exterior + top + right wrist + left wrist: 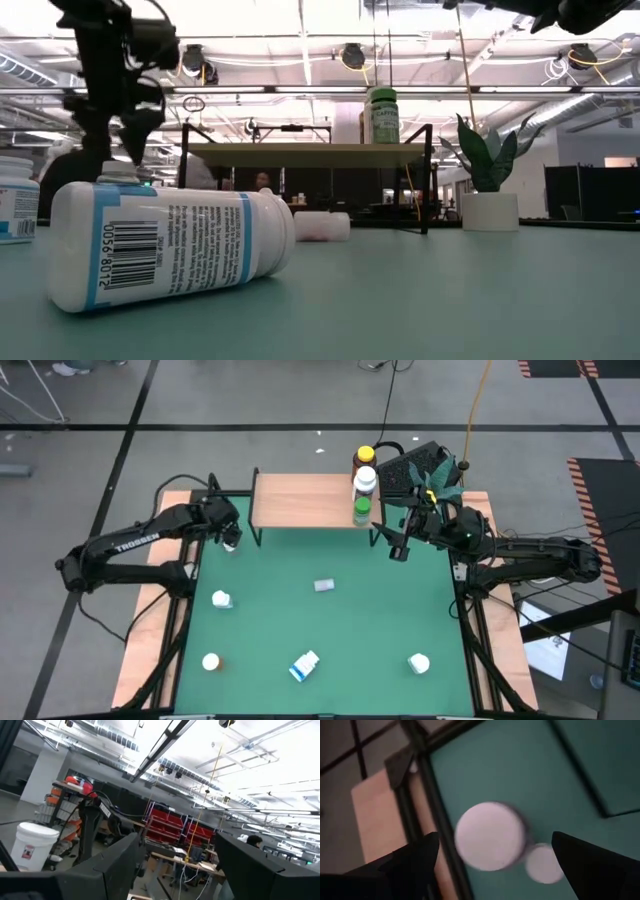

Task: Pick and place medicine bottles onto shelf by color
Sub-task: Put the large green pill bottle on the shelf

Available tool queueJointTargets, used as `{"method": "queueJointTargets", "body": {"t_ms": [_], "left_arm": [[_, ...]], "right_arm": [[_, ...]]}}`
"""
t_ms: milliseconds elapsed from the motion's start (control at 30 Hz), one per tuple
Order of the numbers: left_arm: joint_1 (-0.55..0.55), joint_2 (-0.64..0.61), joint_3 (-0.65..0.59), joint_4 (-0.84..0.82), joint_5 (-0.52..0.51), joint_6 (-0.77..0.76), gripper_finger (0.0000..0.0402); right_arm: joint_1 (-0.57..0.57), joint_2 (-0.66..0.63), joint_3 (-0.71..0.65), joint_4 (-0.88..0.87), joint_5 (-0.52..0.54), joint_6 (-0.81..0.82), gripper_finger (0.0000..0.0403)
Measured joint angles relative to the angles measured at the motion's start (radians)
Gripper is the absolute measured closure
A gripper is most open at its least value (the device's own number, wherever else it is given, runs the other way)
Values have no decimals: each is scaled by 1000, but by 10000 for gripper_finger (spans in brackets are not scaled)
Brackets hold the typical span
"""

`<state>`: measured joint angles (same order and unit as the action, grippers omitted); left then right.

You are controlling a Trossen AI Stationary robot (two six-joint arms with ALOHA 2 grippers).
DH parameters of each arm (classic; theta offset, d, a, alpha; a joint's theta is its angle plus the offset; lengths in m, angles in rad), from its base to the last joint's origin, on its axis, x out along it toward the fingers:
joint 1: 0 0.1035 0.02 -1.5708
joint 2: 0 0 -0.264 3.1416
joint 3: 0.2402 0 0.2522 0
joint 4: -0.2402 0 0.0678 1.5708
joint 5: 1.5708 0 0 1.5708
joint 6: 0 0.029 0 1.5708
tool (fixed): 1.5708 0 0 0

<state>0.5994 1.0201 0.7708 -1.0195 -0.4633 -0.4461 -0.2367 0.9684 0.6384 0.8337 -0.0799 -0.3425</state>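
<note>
Three medicine bottles stand on the right end of the shelf (300,500): an amber one with a yellow cap (364,457), a white one (366,480) and a green one (362,510). On the green table, white-capped bottles stand at the left (222,599), the near left (211,661) and the near right (419,662). A blue-labelled bottle (305,665) and a small one (324,586) lie on their sides. My left gripper (230,541) hangs open above the table's far left, over the white-capped bottle (490,836). My right gripper (400,548) is open near the shelf's right end, tipped upward.
A plant (432,478) in a white pot (490,210) stands at the far right beside the shelf. Wooden rails (150,630) run along both sides of the table. The blue-labelled bottle (170,245) lies close to the near edge.
</note>
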Motion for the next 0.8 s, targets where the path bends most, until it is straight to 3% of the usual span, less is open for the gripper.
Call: {"method": "queueJointTargets", "body": {"t_ms": [333, 800], "left_arm": [[110, 1, -17, 85, 108, 127, 20], [257, 1, -51, 119, 223, 170, 134]], "right_arm": [[-30, 0, 0, 15, 0, -15, 145], [-77, 0, 0, 7, -3, 33, 145]]}}
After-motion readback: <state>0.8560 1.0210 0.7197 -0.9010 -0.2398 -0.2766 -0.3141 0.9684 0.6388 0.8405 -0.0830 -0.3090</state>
